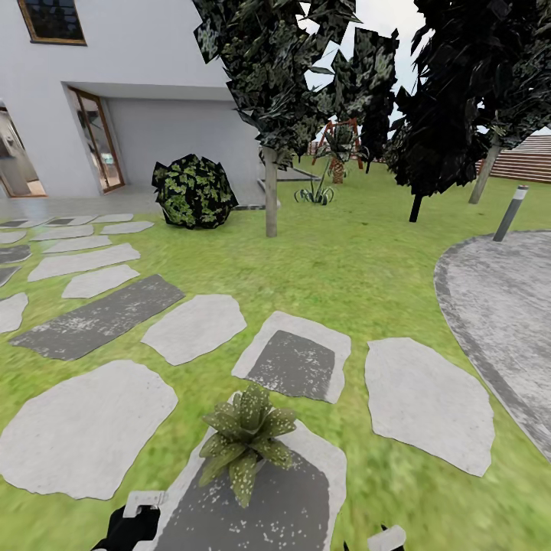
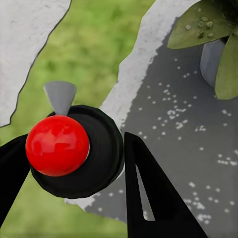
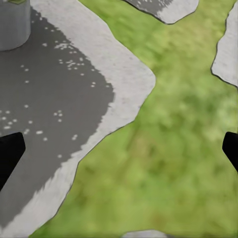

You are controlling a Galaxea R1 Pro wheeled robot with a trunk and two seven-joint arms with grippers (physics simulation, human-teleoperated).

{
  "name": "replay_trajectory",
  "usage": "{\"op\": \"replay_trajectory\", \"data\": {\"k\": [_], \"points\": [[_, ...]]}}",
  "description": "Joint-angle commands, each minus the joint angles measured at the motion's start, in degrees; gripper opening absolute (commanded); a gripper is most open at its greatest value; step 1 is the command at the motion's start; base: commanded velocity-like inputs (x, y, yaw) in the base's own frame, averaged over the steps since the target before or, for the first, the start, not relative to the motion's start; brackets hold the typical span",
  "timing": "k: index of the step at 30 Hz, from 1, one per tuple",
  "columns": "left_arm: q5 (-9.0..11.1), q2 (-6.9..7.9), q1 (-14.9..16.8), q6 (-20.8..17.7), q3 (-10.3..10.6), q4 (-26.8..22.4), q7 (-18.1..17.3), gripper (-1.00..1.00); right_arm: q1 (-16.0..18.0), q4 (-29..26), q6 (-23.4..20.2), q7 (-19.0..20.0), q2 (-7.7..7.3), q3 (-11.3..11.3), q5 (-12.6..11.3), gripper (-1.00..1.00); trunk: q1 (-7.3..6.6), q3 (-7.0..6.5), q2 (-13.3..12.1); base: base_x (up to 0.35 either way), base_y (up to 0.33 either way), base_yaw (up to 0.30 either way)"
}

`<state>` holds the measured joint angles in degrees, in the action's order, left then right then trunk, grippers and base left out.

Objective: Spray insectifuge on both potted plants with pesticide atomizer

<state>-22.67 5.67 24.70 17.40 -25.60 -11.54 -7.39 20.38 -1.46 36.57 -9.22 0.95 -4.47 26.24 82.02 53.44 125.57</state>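
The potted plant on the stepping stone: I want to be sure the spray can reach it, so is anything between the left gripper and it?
Nothing visible stands between them. The left gripper is shut on a dark object with a red ball, and only bare stepping stone separates it from the potted plant.

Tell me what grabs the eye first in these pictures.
The speckled potted plant stands out first, on a grey stepping stone at the near middle of the head view. Next comes a glossy red ball on a round black object, gripped between the left gripper fingers above the stone's edge and grass.
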Motion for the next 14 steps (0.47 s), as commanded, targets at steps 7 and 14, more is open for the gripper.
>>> {"op": "replay_trajectory", "data": {"k": [7, 14], "points": [[-0.3, -0.09, 0.0, 0.3, -0.5, -0.3, -0.3, -1.00, 0.0, 0.1, 0.2, -0.3, 0.02, -0.4, 0.6, 1.00, -0.01, 0.05, 0.0, 0.000, 0.000, 0.000], [-0.3, -0.13, 0.0, 0.3, -0.4, -0.4, -0.4, -1.00, 0.0, 0.1, 0.1, -0.3, 0.02, -0.4, 0.6, 1.00, -0.01, 0.05, 0.0, 0.000, 0.000, 0.000]]}}
